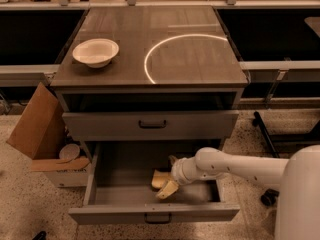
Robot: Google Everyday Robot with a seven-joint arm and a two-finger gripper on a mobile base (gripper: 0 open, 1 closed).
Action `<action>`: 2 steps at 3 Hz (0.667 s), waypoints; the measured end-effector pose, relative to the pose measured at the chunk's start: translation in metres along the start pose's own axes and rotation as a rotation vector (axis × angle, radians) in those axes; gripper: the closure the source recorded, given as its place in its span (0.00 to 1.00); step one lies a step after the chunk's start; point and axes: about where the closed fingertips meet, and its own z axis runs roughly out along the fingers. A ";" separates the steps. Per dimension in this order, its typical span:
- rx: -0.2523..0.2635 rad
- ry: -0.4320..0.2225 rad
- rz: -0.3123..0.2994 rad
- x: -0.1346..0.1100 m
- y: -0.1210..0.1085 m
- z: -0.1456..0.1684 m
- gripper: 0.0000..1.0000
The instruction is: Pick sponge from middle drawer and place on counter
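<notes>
The middle drawer [120,171] is pulled out at the bottom of the cabinet. The pale-yellow sponge [158,179] lies on its floor, right of centre. My white arm reaches in from the right. My gripper [170,175] is down inside the drawer at the sponge's right edge. It is open, with one cream finger [167,189] in front of the sponge and the other behind it. The dark glossy counter [165,29] with its pale arc is above.
A white bowl [96,52] stands on the counter's left side. The upper drawer front [150,125] is shut, right above my arm. An open cardboard box [37,129] stands on the floor to the left. A dark wheeled stand [267,134] is on the right.
</notes>
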 end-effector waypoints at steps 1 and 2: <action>0.006 0.049 -0.029 0.004 0.001 0.010 0.00; 0.003 0.088 -0.047 0.006 0.001 0.020 0.00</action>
